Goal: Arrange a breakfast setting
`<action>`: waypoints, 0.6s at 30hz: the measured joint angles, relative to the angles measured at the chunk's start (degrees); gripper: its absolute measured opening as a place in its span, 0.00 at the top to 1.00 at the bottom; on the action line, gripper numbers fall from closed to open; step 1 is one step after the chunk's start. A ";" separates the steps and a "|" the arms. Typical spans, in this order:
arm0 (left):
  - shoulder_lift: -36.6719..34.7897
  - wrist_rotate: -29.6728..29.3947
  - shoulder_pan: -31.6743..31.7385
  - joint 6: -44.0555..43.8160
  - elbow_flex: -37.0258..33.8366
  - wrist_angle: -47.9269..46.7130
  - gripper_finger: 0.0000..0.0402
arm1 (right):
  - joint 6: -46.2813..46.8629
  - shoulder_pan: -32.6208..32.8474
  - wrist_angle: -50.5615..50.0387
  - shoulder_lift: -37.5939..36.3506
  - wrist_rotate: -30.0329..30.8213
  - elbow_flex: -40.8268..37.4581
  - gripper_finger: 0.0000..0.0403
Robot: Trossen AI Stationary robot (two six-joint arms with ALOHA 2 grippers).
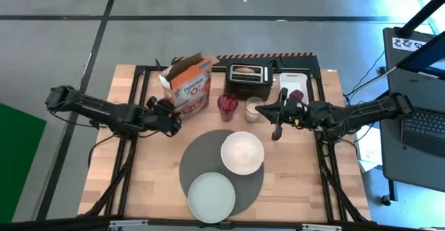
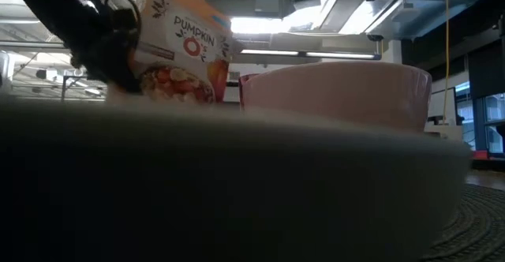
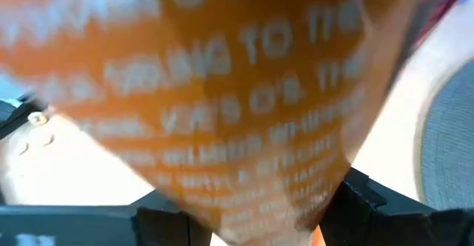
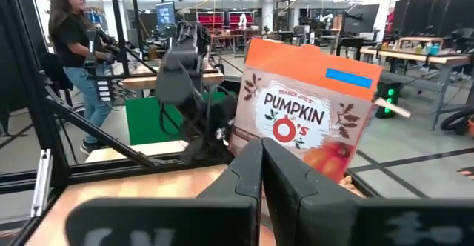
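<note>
Cereal box sits pinched in my left gripper at the table's left-rear, mat centre already carries plate and bowl, right gripper hovers pressed shut, so I judge pouring and the unseen spoon remain.

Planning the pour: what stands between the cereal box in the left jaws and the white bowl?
Nothing visible. From the cereal box, held by the left gripper, only bare table and placemat lie toward the white bowl. The red cup stands just off that line.
</note>
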 joint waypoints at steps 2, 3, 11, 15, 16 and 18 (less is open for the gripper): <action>-2.28 0.48 -0.03 0.01 1.68 -3.89 0.57 | -0.62 0.00 0.00 0.00 0.79 0.00 0.96; -3.20 0.64 -0.02 0.01 2.68 -5.86 0.57 | -1.08 0.00 0.00 0.00 1.07 0.00 0.96; -5.82 6.31 0.00 3.96 5.38 -12.26 0.57 | -2.66 0.00 0.00 0.00 2.91 0.00 0.96; -5.06 8.20 0.02 4.91 5.41 -12.89 0.57 | -2.71 0.00 0.00 0.00 2.91 0.00 0.96; -5.08 8.30 0.02 4.90 5.41 -12.96 0.57 | -2.71 0.00 0.00 0.00 2.91 0.00 0.96; -5.11 8.38 0.02 4.96 5.41 -13.09 0.57 | -2.71 0.00 0.00 0.00 2.86 0.00 0.96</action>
